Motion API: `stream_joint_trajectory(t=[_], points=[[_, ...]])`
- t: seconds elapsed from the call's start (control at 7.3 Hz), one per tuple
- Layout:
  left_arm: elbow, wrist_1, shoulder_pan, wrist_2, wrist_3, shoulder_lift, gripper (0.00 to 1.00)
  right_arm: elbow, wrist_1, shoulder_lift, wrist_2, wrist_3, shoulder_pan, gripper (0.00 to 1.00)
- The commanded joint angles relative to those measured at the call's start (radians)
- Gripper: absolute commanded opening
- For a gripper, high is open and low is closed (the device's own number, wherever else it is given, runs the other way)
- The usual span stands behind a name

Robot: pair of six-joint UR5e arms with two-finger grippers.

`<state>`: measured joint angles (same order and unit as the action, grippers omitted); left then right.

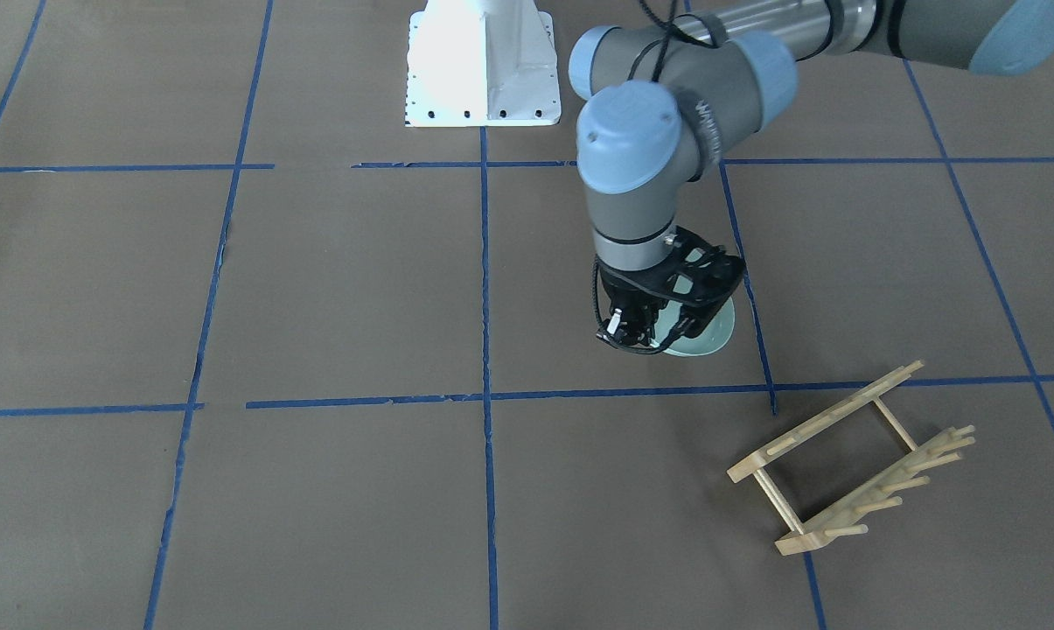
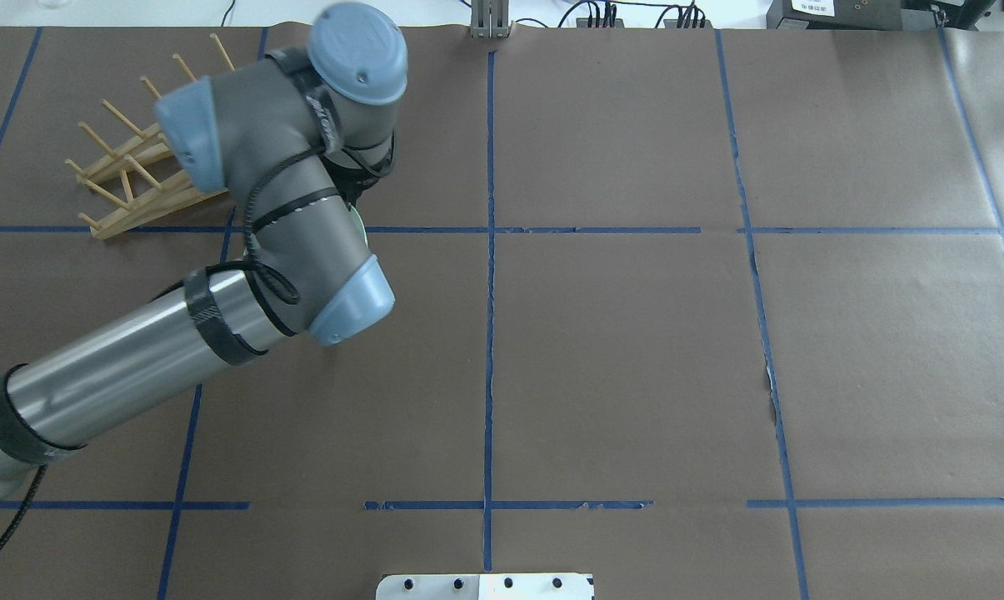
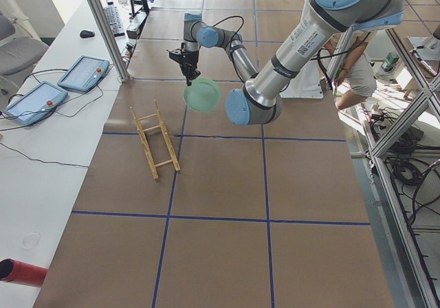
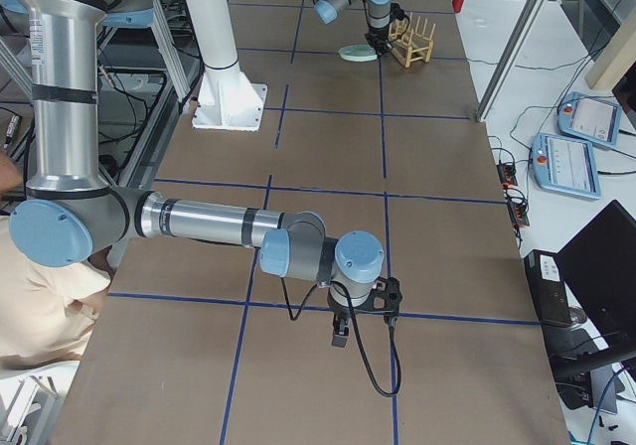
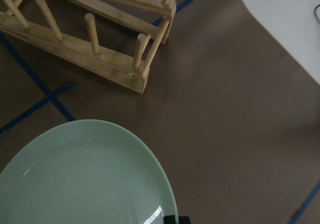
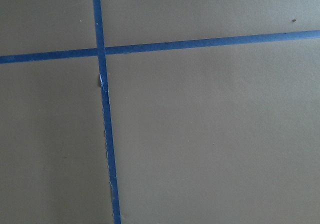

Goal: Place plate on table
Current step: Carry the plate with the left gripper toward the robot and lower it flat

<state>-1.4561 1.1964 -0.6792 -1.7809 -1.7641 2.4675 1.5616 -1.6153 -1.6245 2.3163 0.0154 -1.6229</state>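
The pale mint-green plate (image 1: 708, 337) hangs from my left gripper (image 1: 633, 339), which is shut on its rim. It is held low over the brown table (image 1: 317, 289), tilted in the exterior left view (image 3: 203, 96), a little way from the wooden rack (image 1: 850, 459). It fills the lower left of the left wrist view (image 5: 85, 179), with the rack (image 5: 90, 49) beyond it. In the overhead view my left arm (image 2: 302, 208) hides the gripper and nearly all of the plate. My right gripper (image 4: 340, 336) hangs low over the table far from the plate. I cannot tell if it is open or shut.
The white robot base (image 1: 483, 66) stands at the table's robot side. The rack (image 2: 135, 179) lies at the far left of the overhead view. The right wrist view shows only brown paper and blue tape lines (image 6: 102, 84). Operator tablets (image 3: 38, 95) lie beyond the table's edge.
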Motion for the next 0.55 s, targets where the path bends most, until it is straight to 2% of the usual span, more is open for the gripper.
stream_joint_trajectory(t=[0.0, 0.41], points=[[0.118, -0.09, 0.099, 0.021, 0.045, 0.042, 0.0, 0.0, 0.0, 0.0, 0.0, 0.0, 0.0, 1.0], [0.125, -0.089, 0.147, 0.037, 0.043, 0.038, 0.0, 0.0, 0.0, 0.0, 0.0, 0.0, 0.0, 1.0]])
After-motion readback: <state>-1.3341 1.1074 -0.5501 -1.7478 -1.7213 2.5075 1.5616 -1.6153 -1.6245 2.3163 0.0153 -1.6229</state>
